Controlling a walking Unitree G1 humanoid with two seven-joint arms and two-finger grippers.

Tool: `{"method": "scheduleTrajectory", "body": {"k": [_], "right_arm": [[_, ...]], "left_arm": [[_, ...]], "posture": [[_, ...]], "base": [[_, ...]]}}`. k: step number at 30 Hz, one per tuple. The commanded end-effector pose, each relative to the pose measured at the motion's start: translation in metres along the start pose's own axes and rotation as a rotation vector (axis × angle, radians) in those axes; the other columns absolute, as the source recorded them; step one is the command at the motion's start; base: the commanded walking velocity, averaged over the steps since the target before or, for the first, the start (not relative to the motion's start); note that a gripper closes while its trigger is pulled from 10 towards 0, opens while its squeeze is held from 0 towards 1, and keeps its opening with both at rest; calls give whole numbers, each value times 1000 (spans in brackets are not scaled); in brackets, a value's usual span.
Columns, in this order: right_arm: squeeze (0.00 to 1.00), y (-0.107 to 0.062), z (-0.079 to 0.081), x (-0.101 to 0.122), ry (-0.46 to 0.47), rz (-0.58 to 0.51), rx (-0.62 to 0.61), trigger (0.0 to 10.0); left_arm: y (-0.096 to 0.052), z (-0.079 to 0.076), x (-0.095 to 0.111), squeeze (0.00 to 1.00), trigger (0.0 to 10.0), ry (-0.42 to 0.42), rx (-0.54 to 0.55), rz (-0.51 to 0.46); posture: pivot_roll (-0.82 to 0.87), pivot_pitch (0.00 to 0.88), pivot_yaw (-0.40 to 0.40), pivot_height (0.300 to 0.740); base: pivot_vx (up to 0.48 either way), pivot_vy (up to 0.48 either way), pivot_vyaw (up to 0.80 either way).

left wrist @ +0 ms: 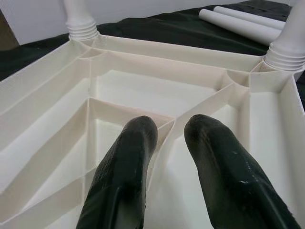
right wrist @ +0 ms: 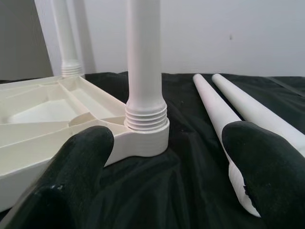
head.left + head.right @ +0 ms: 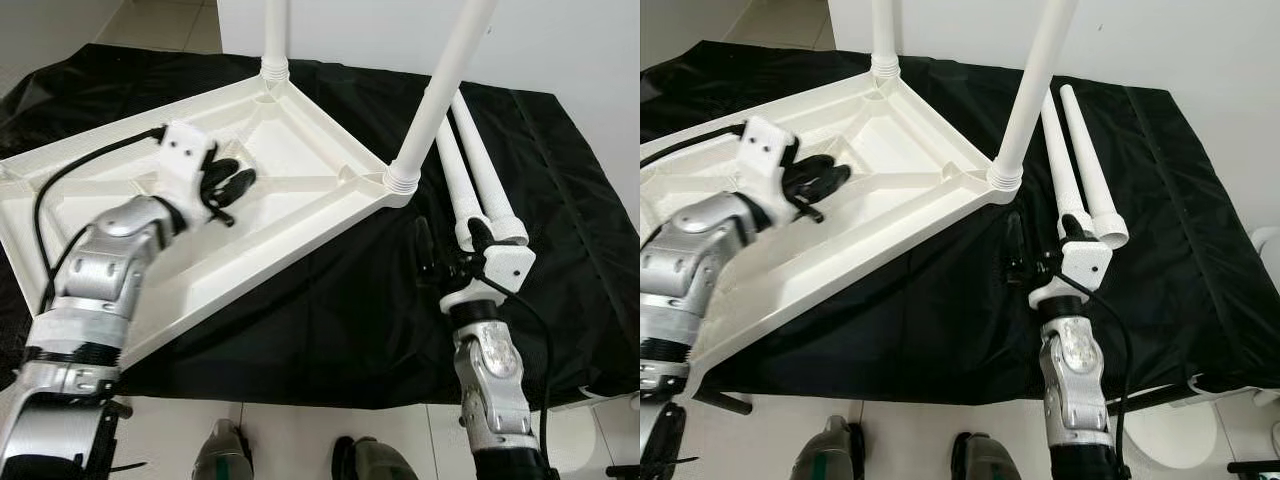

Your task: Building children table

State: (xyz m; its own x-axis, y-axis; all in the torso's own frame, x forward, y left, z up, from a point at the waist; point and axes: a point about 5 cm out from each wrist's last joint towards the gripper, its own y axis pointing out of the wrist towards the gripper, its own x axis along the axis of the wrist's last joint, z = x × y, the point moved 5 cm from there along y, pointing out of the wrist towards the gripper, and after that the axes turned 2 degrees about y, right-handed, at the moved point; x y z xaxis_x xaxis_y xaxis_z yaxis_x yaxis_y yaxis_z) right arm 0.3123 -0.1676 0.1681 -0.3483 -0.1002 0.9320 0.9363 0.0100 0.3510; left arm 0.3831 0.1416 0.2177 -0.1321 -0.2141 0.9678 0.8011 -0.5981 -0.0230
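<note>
White tabletop (image 3: 290, 150), black cloth (image 3: 350, 310)

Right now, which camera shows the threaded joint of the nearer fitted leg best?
The right wrist view: the threaded joint sits centred and close, its ridges clear above the corner socket of the tabletop. Both eye views show it smaller, from above. The left wrist view catches it at the frame edge, partly cut off.

Probably home (tiled floor (image 3: 165, 25), white wall (image 3: 560, 40)).

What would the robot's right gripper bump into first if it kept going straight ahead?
Probably the screwed-in table leg at the tabletop's near corner. The open right gripper points toward it, with the loose legs lying just beside that line.
</note>
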Motion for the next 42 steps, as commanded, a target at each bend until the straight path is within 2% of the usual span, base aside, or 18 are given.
{"method": "scheduleTrajectory", "body": {"k": [1, 2, 5, 6, 11, 14, 16, 18, 20, 23, 27, 31, 32, 35, 36, 38, 39, 42], "right_arm": [[0, -4, -5, 0, -15, 9, -15, 10000], [0, -6, -7, 1, -24, 15, -17, 10000], [0, -8, -8, 2, -31, 19, -20, 10000], [0, -13, -14, 2, -43, 35, -33, 10000], [0, -18, -19, 2, -53, 54, -44, 10000], [0, -22, -22, 1, -58, 72, -53, 10000], [0, -25, -24, 0, -62, 83, -61, 10000], [0, -25, -24, 0, -62, 83, -61, 10000], [0, -27, -25, -2, -64, 93, -64, 10000], [0, -30, -28, -3, -72, 109, -64, 10000], [0, -31, -29, -4, -76, 118, -65, 10000], [0, -31, -29, -4, -76, 121, -62, 10000], [0, -31, -29, -5, -77, 124, -61, 10000], [0, -31, -29, -5, -77, 126, -59, 10000], [0, -31, -29, -6, -78, 128, -58, 10000], [0, -31, -29, -6, -78, 128, -58, 10000], [0, -32, -29, -6, -81, 133, -55, 10000], [0, -32, -31, -7, -86, 136, -56, 10000]], "left_arm": [[-6, -6, -15, 0, 10000, 16, -62, 32], [-11, -7, -24, 0, 10000, 46, -78, 52], [-15, -8, -30, 0, 10000, 67, -91, 66], [-25, -10, -41, 0, 10000, 77, -146, 84], [-37, -11, -51, 0, 10000, 95, -206, 117], [-47, -4, -59, 0, 10000, 128, -222, 148], [-54, 1, -62, 0, 10000, 104, -229, 168], [-54, 1, -62, 0, 10000, 104, -229, 168], [-62, 1, -64, 0, 10000, 116, -267, 180], [-74, -8, -71, 0, 10000, 82, -349, 218], [-83, -15, -74, 0, 10000, 48, -410, 247], [-85, -12, -75, 0, 10000, 57, -403, 259], [-86, -4, -77, 0, 10000, 66, -371, 274], [-86, 2, -79, 0, 10000, 72, -348, 285], [-89, 9, -80, 247, 10000, 88, -324, 295], [-89, 9, -80, 247, 10000, 88, -324, 295], [-98, 18, -81, 1000, 10000, 100, -305, 319], [-106, 15, -84, 1000, 10000, 99, -326, 346]], "posture": [[63, 65, -33, 740], [63, 63, -33, 740], [63, 63, -33, 740], [65, 61, -37, 740], [64, 61, -37, 740], [66, 61, -39, 740], [71, 58, -42, 740], [71, 58, -42, 740], [71, 58, -42, 740], [78, 52, -45, 740], [80, 49, -51, 740], [80, 49, -51, 740], [84, 47, -55, 740], [84, 47, -55, 740], [84, 46, -56, 740], [84, 46, -56, 740], [86, 48, -57, 740], [87, 49, -55, 740]], "base": [[0, 0, 0], [0, 0, 0], [0, 0, 0], [0, 0, 0], [0, 0, 0], [0, 0, 0], [0, 0, 0], [0, 0, 0], [0, 0, 0], [0, 0, 0], [0, 0, 0], [0, 0, 0], [0, 0, 0], [0, 0, 0], [0, 0, 0], [0, 0, 0], [0, 0, 0], [0, 0, 0]]}}
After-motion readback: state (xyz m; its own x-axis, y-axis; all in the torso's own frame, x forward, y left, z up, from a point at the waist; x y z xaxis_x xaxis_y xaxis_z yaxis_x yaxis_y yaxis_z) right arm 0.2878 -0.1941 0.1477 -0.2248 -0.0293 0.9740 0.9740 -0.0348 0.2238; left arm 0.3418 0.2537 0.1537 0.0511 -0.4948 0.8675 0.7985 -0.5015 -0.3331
